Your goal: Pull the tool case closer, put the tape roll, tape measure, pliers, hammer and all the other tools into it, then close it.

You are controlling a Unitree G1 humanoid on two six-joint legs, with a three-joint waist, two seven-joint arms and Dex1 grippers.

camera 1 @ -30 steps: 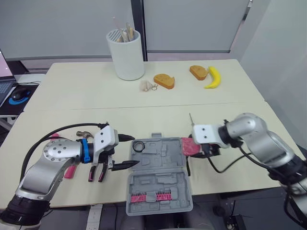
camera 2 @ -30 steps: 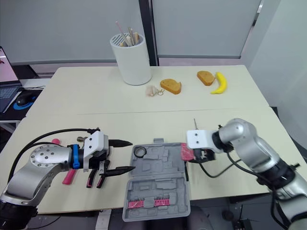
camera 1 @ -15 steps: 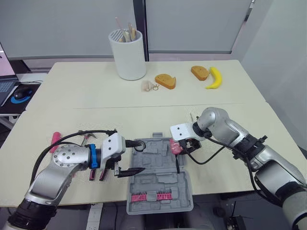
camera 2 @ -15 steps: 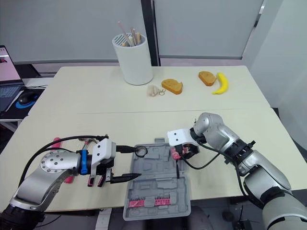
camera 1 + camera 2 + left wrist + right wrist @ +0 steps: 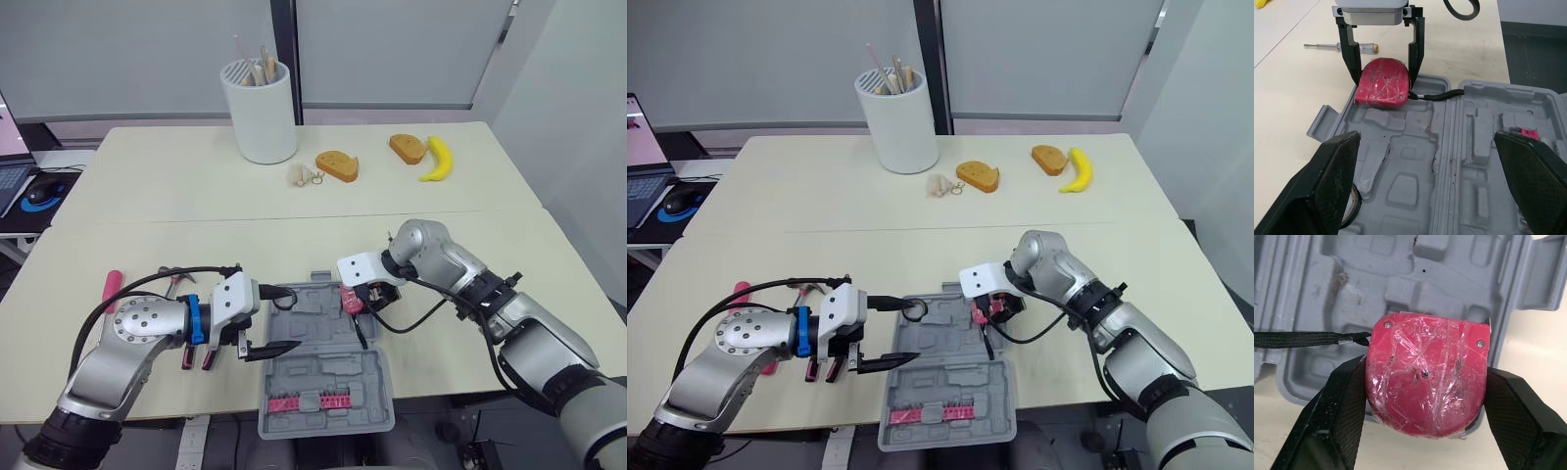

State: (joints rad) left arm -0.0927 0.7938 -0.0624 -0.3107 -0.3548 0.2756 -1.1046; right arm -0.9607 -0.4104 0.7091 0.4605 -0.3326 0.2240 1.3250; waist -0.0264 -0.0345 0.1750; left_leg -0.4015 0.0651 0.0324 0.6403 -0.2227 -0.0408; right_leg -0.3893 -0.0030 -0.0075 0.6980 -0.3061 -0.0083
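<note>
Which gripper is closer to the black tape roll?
Left. The left gripper is open right beside the tape roll at the tool case's corner; the right gripper holds the tape measure at the case's opposite edge.

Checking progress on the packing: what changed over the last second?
The right gripper, shut on the tape measure, carried it leftward from beside the tool case to over its right edge. The left gripper, open, edged toward the tape roll. Case, roll and pliers stayed put.
</note>
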